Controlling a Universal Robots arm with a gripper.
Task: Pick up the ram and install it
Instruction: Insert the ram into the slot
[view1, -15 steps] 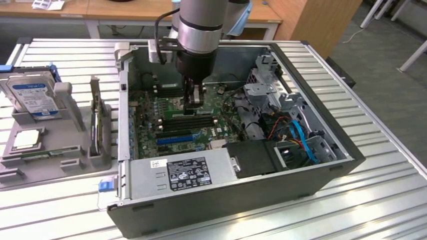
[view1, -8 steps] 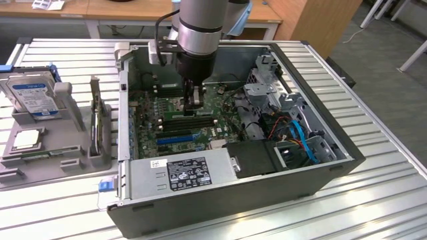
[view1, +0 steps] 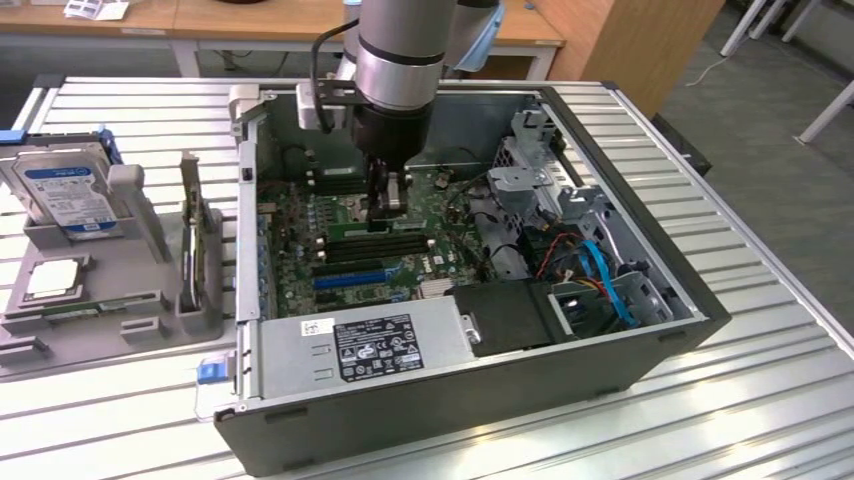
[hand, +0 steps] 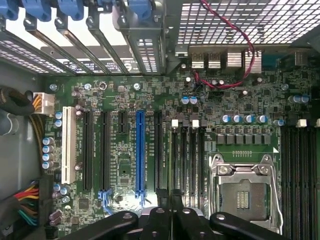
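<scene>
My gripper (view1: 387, 212) reaches down inside the open computer case (view1: 641, 345), just above the motherboard (view1: 350, 215) and beside the long black memory slots (view1: 374, 245). Its fingers are shut together and I see the ram between them. In the wrist view the fingertips (hand: 161, 210) meet over the board next to the blue slot (hand: 139, 150) and the black memory slots (hand: 187, 155), which look unfilled. The ram (view1: 196, 235), a thin green stick, stands on edge in the gripper's fingers, inside the case.
A silver hard drive with a blue label (view1: 64, 195) stands in the grey fixture outside the case, with a square chip (view1: 54, 278) below it. Inside the case are the power supply (view1: 367, 345), blue cables (view1: 601, 280), a drive cage (view1: 534, 175) and the open processor socket (hand: 245, 192).
</scene>
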